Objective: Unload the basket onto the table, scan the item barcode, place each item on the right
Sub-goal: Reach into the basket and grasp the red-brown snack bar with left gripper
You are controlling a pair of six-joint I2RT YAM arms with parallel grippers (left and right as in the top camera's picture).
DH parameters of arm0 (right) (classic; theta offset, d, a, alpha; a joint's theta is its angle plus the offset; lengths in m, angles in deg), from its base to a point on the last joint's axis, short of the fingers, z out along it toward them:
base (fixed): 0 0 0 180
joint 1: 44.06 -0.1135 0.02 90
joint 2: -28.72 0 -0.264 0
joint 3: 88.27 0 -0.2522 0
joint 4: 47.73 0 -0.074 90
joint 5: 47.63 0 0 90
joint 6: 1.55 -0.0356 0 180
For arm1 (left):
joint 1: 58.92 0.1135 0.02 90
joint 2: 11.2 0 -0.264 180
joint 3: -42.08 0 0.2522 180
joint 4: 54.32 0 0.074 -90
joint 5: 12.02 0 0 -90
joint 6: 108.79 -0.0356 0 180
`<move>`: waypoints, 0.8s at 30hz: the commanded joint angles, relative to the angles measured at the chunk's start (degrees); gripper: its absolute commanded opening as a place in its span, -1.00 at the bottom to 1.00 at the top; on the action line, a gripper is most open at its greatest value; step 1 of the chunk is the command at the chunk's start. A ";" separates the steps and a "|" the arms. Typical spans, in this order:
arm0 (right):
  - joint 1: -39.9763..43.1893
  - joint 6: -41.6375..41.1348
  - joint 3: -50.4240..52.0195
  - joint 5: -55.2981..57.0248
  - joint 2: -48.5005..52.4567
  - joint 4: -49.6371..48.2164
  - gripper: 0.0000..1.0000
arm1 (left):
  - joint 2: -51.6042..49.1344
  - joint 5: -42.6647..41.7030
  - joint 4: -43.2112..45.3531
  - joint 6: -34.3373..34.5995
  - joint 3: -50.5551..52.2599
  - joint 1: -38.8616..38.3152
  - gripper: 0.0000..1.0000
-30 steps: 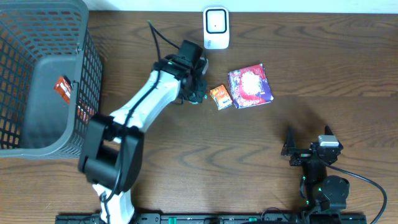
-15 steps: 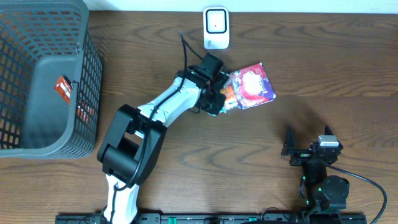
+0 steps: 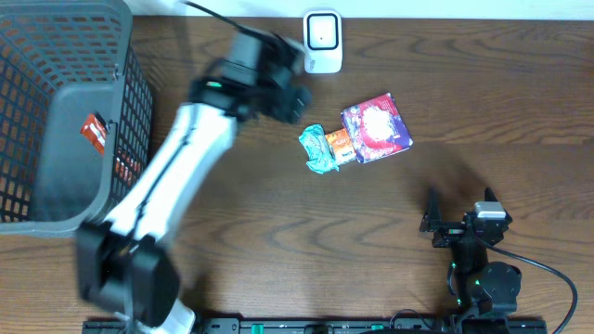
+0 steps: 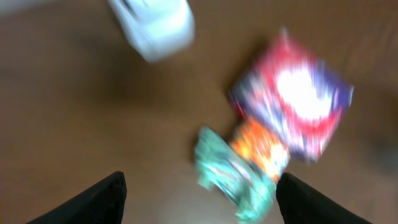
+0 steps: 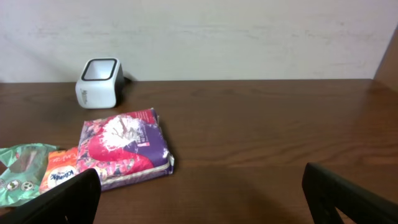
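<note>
Left end effector (image 4: 200, 182) spread, right end effector (image 5: 199, 177) spread wide

A teal packet (image 3: 317, 150), an orange packet (image 3: 338, 145) and a red-and-purple pack (image 3: 374, 127) with a white centre are seen on a brown wood-grained tabletop (image 3: 483, 93). The scanner (image 3: 322, 41) is white, the mesh basket (image 3: 65, 111) dark grey.
</note>
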 commanded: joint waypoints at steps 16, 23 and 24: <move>0.37 -0.76 0.09 -0.28 -0.31 0.24 0.98 | 10.21 10.19 1.49 26.29 -2.03 46.66 0.72; 0.37 -0.76 0.09 -0.28 -0.31 0.24 0.99 | 1.62 15.61 1.42 26.01 -2.03 49.20 0.73; 0.37 -0.76 0.09 -0.28 -0.31 0.24 0.98 | 0.46 16.81 1.55 26.03 -2.03 48.85 0.73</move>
